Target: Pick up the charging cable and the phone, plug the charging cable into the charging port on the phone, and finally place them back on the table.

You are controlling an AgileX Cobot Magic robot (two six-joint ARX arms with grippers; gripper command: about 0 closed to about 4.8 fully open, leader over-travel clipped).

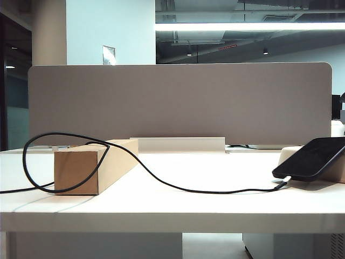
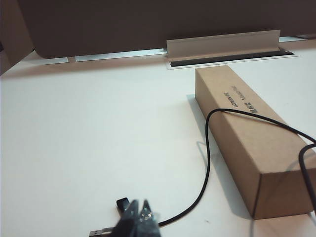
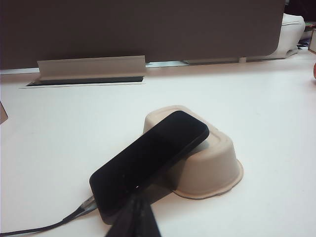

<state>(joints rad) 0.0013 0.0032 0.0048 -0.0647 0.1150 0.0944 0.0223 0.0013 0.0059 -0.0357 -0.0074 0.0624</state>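
From the exterior view, the charging cable [image 1: 161, 181] loops over a cardboard box [image 1: 91, 164] on the left and trails across the table [image 1: 161, 213] to the low end of the phone [image 1: 312, 156], which leans on a pale tray at the right; its silvery plug tip sits at the phone's bottom edge, seemingly already in the charging port, too small to confirm. Neither arm shows here.

In the left wrist view, the left gripper [image 2: 138, 222] hangs low over the table with its fingers pressed together, holding nothing; the cable's far plug lies just beside it and the cord runs up onto the box [image 2: 247, 133].

In the right wrist view, the right gripper [image 3: 136, 219] is likewise drawn together and empty, close to the phone's [image 3: 148, 160] lower end, which rests tilted on the cream moulded tray [image 3: 212, 163], the cable entering at that end.

Judging by the layout, either the task is finished or nothing has yet been lifted; if the latter, both grippers must part their fingers before any pickup.
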